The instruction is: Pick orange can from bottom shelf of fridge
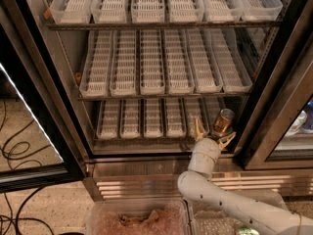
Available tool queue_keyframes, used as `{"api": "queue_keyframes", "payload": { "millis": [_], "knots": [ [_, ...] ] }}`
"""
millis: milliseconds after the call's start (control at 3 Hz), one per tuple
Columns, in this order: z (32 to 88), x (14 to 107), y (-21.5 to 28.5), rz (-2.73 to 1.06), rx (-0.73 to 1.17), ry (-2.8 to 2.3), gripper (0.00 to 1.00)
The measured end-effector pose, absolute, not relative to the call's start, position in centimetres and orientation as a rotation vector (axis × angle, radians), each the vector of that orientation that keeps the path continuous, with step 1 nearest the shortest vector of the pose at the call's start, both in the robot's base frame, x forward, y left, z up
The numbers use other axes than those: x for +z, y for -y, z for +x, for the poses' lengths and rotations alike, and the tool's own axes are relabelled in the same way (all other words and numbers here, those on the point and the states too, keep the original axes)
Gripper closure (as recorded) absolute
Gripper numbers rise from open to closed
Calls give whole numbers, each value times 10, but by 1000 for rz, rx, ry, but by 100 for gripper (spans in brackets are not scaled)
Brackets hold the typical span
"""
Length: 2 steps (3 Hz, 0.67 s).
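Note:
The fridge [58, 106] stands open with three racks of white slotted trays. The orange can [223, 122] stands upright at the right end of the bottom shelf [142, 119], near the right door frame. My gripper [213, 134] is at the front edge of that shelf, just below and left of the can. Its two tan fingers [198, 129] are spread apart and hold nothing. One finger is left of the can, the other [227, 140] sits just under it. The white arm [205, 180] comes up from the lower right.
The black-framed glass door [29, 146] hangs open at the left. The right door frame [274, 102] is close beside the can. A stainless base trim [146, 173] runs below the shelf. A clear bin [139, 219] sits at the bottom. Cables [14, 151] lie on the floor at left.

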<state>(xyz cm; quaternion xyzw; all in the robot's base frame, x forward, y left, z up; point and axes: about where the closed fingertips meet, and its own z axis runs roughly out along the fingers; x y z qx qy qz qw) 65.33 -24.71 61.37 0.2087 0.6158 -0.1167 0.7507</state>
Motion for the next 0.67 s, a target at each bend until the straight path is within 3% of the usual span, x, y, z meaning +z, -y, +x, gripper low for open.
{"api": "queue_keyframes", "payload": {
  "millis": [333,667],
  "knots": [
    [660,618,258,491,-276,-1322,13],
    [661,619,259,496,-280,-1318,24]
  ]
}}
